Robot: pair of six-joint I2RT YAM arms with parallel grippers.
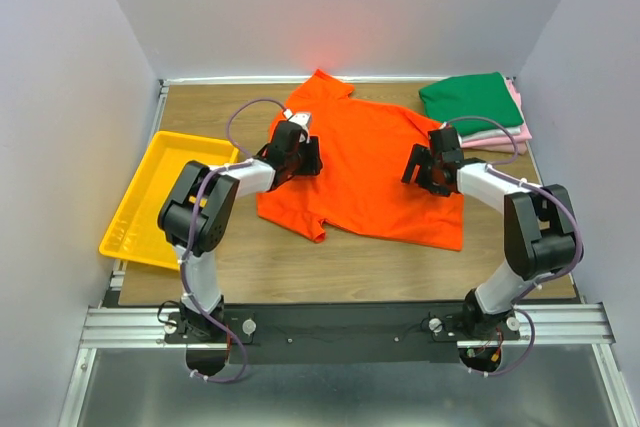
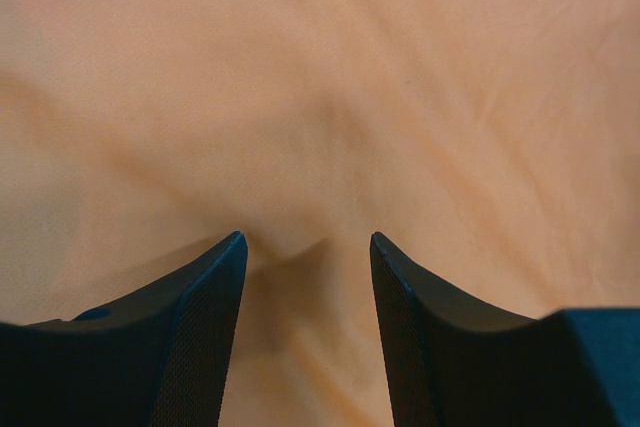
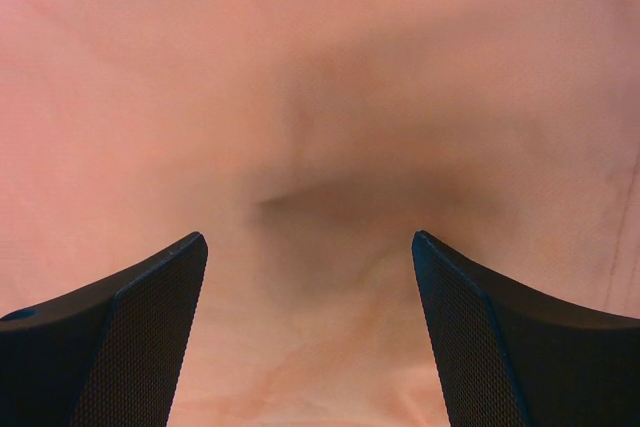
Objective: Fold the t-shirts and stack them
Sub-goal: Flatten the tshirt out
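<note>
The orange t-shirt (image 1: 365,162) lies spread flat across the middle of the table. My left gripper (image 1: 297,155) is pressed down on its left part, jaws open, orange cloth (image 2: 330,97) filling the left wrist view between the fingers. My right gripper (image 1: 428,169) is down on its right edge, jaws open wide, with orange cloth (image 3: 320,97) bunching slightly ahead of them. A stack of folded shirts, dark green (image 1: 470,99) on top of pink (image 1: 500,137) with a thin white edge, sits at the back right.
A yellow plastic tray (image 1: 160,197) lies at the table's left edge. Grey walls close in the left, back and right sides. Bare wooden tabletop (image 1: 350,267) runs in front of the orange shirt.
</note>
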